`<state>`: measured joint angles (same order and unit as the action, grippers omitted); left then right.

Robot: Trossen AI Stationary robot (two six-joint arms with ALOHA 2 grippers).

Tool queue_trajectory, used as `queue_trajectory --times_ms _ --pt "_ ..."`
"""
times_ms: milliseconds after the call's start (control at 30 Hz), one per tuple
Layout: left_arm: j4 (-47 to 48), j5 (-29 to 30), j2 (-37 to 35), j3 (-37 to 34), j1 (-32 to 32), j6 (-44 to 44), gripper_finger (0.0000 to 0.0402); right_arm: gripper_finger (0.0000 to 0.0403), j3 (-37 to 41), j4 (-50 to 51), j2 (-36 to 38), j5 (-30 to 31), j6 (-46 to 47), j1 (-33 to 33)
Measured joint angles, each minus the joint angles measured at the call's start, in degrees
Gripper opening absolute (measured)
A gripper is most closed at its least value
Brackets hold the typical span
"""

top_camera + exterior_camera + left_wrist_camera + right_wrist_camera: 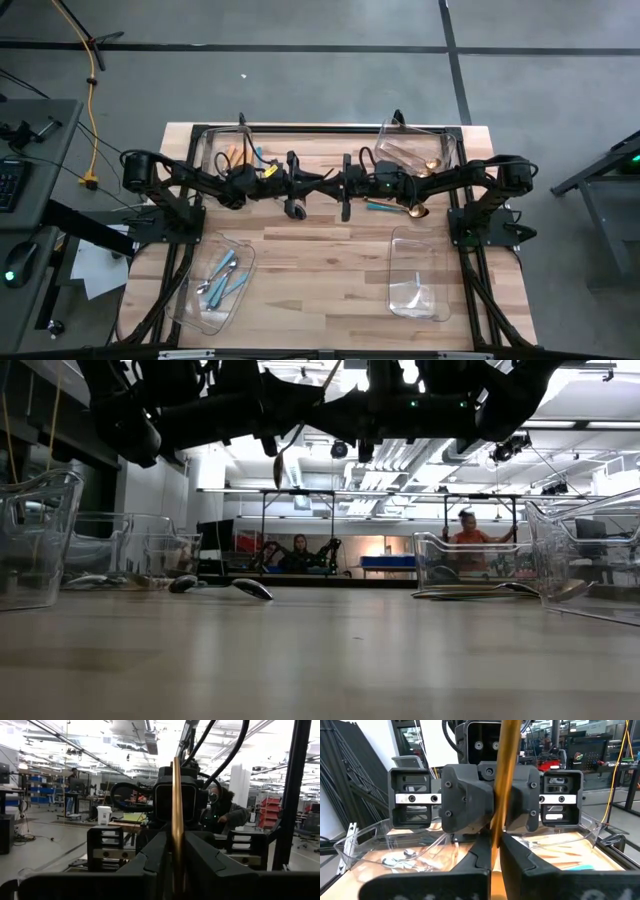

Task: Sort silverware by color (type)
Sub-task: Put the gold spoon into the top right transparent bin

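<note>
Both arms meet above the middle of the table. My left gripper (305, 187) and my right gripper (335, 187) face each other, and the right one is shut on one all-gold utensil (177, 795), which stands upright between them, clear of the table. It also shows in the right wrist view (506, 750). Whether it is a spoon or a fork, I cannot tell. A teal-handled black piece (384, 207) and a gold spoon (418, 211) lie flat on the table to the right of the grippers. My left gripper is opening, with the gold utensil's handle (177, 851) between its two fingers. The fingers lie level, coming from the table's left, across the upright handle. The utensil is lifted clear of the table. My right gripper pinches the same gold handle (495, 838) between its two fingers. They come level from the table's right, across the handle, just in front of the left gripper's fingers (470, 802). The handle stands upright.
Clear bins stand at the four corners: far left (212, 148) with orange-handled pieces, far right (448, 148) with gold ones, near left (190, 305) with light-blue-handled ones, near right (400, 270). Bare wood lies in the near middle. People show in the room beyond.
</note>
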<state>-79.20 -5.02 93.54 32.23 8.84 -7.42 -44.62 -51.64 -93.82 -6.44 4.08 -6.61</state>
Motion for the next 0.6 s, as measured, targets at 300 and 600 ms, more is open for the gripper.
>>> queue_trajectory --times_ms 300,600 --pt "1.3 0.2 0.0 0.0 0.1 0.0 0.0117 0.0004 0.0 0.3 0.0 -0.2 0.0 0.0" --pt "1.9 0.2 0.0 0.0 0.2 -0.5 0.0192 0.0004 0.0 0.4 0.0 -0.1 0.0 0.0"
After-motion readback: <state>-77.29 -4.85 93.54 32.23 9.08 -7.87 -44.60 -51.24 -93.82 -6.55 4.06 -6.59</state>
